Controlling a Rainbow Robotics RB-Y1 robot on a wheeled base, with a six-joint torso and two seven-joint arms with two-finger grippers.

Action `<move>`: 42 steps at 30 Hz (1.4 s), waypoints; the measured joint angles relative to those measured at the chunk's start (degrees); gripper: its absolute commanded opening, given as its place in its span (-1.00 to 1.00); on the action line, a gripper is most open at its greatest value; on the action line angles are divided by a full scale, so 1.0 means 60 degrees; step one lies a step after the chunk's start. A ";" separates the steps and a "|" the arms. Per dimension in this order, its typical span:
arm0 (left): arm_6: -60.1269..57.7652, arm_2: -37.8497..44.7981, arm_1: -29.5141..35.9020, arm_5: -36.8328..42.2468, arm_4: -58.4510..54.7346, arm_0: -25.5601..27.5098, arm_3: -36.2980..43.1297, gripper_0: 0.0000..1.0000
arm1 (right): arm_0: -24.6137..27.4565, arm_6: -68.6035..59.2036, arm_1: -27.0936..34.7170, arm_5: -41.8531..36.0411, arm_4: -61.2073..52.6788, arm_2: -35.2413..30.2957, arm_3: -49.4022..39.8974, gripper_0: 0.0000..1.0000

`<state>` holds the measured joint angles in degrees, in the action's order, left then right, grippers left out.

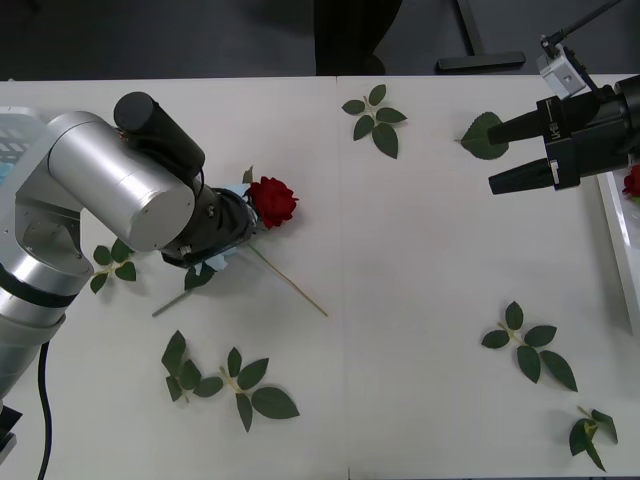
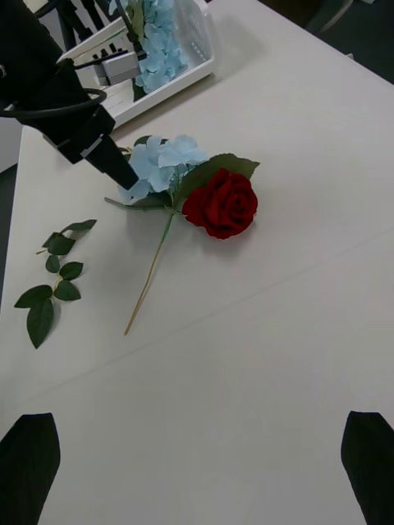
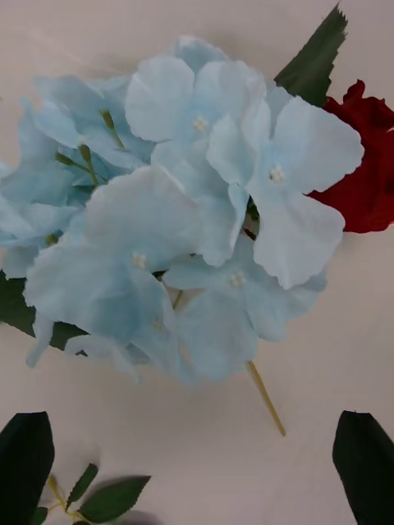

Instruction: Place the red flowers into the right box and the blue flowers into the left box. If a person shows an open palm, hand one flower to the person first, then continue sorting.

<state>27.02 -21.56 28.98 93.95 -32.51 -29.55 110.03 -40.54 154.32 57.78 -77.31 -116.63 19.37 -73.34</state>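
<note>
White tabletop (image 1: 420,300) runs across the front view, strewn with leaf sprigs (image 1: 235,385). Toward its left edge the left gripper (image 1: 222,232) hangs low over a blue flower (image 1: 234,192), mostly hidden beneath it, with a rose (image 1: 272,202) touching that bloom and its stem slanting toward the near edge. At the right edge the right gripper (image 1: 506,156) hovers, fingers apart, beside the right box (image 1: 612,225), where another rose (image 1: 632,181) lies.

From the right wrist, that gripper's black fingers (image 2: 29,463) stand wide; the rose (image 2: 222,203) and blue flower (image 2: 160,164) lie together, and the left box (image 2: 197,49) at the far corner holds blue flowers.

From the left wrist, black fingers (image 3: 365,463) sit apart, just short of the blue flower (image 3: 176,221).
</note>
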 measured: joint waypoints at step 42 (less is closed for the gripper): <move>-0.0902 -0.2442 -0.0973 -0.3206 0.2426 -0.1511 -0.4906 1.00 | 0.0000 0.0000 0.0000 0.0000 0.0000 0.0000 0.0006 1.00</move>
<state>21.60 -36.21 23.14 74.71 -17.96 -38.62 80.59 -40.54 154.32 57.78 -77.31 -116.63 19.37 -73.31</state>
